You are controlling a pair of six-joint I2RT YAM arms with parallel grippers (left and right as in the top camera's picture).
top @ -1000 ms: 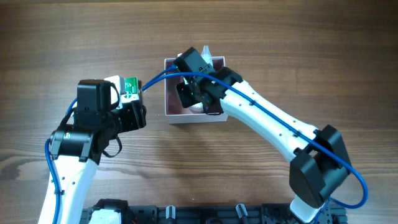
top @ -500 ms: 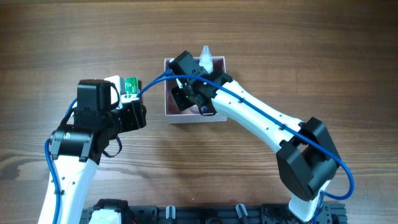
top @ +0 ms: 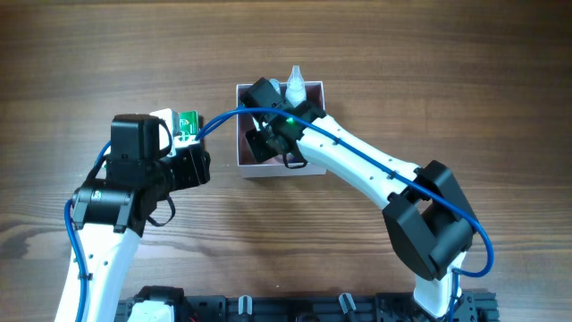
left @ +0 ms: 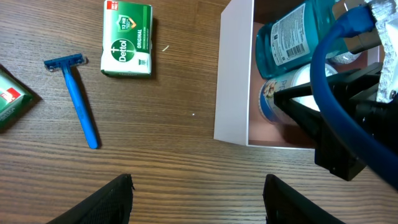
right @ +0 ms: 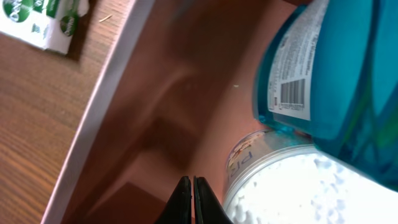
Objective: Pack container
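Observation:
The container (top: 243, 165), a square white box with a pink inside (right: 155, 124), sits mid-table; its white wall also shows in the left wrist view (left: 233, 74). Inside lie a teal bottle (left: 289, 34) (right: 336, 68) and a round white-lidded jar (left: 280, 93) (right: 292, 186). A small white dropper bottle (top: 294, 82) stands at the container's far edge. My right gripper (right: 193, 180) (top: 268, 143) is shut on nothing, low inside the container beside the jar. My left gripper (left: 199, 186) (top: 192, 165) is open and empty over the table left of the container.
A green soap box (left: 127, 46) (top: 188, 122) and a blue razor (left: 78, 102) lie on the wood left of the container. Another green box (left: 12, 99) shows at the left edge of the left wrist view. The right arm's blue cable (left: 336, 106) crosses over the container.
My right arm has shifted left inside the container, uncovering the white dropper bottle at its far edge. The left arm has not moved.

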